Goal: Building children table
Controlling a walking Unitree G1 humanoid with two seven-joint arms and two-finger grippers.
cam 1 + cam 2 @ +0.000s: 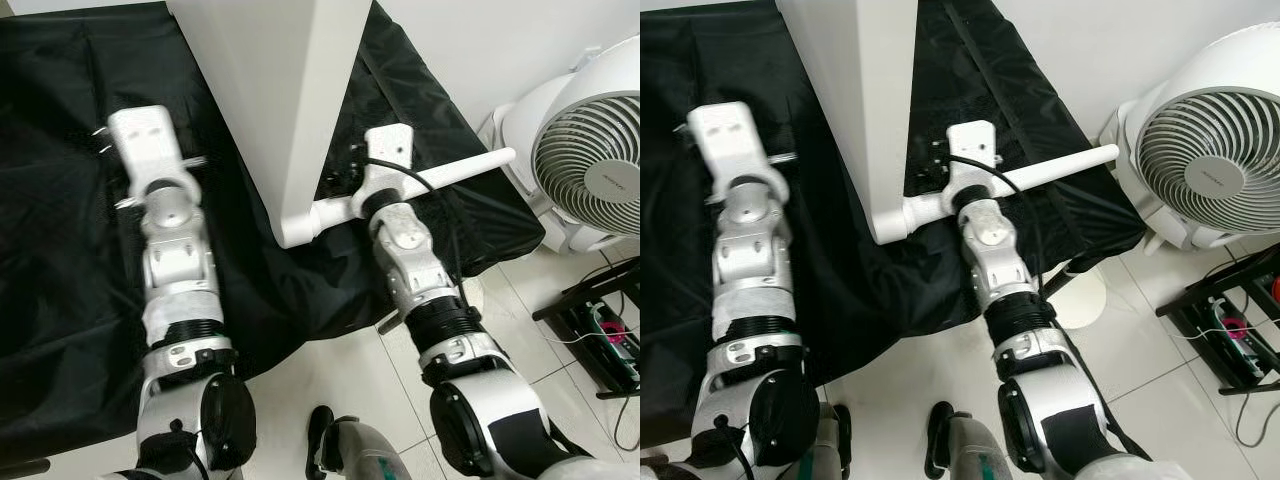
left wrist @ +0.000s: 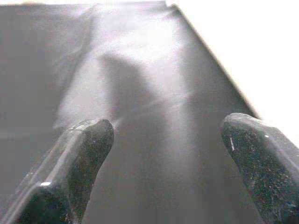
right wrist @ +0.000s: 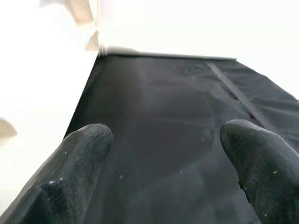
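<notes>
A white tabletop panel (image 1: 270, 100) stands on its edge on a black cloth (image 1: 60, 250). One white round leg (image 1: 460, 170) sticks out from its lower corner toward the right. My left arm reaches over the cloth to the left of the panel, and its gripper (image 2: 168, 126) is open above bare cloth, with the panel's white face (image 2: 252, 46) off to one side. My right wrist (image 1: 385, 155) lies over the leg near the panel's corner. The right gripper (image 3: 166, 130) is open over the cloth, close beside the panel (image 3: 37, 84), holding nothing.
A large white floor fan (image 1: 590, 170) stands at the right on the tiled floor. A low black rack (image 1: 600, 330) with cables sits beside it. The cloth's front edge hangs down just before my body.
</notes>
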